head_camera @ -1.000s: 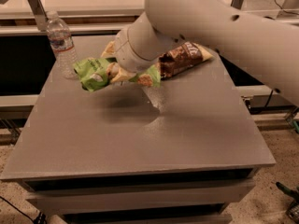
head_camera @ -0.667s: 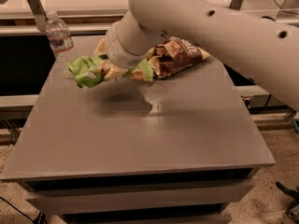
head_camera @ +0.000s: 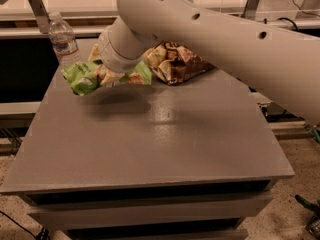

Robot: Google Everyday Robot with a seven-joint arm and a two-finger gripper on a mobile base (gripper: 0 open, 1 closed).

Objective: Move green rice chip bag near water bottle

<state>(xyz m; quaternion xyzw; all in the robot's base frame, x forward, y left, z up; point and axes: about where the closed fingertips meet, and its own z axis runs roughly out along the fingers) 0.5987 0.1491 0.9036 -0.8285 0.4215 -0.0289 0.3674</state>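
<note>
The green rice chip bag [head_camera: 82,77] hangs crumpled in the air above the table's far left part, casting a shadow on the top below it. My gripper [head_camera: 106,75] is shut on the bag's middle, at the end of the big white arm that reaches in from the upper right. The water bottle [head_camera: 63,39], clear with a white cap and pale label, stands upright at the table's far left corner, just behind and left of the bag. The bag's left end is a short way in front of the bottle.
A brown snack bag [head_camera: 177,63] lies on the far middle of the grey table [head_camera: 165,139], right of the gripper. A white rail and shelf run behind the table. The floor shows at the right and left edges.
The arm has carried the green bag leftward and toward the far edge, closer to the water bottle. The brown bag has also shifted leftward; the bottle has not moved.
</note>
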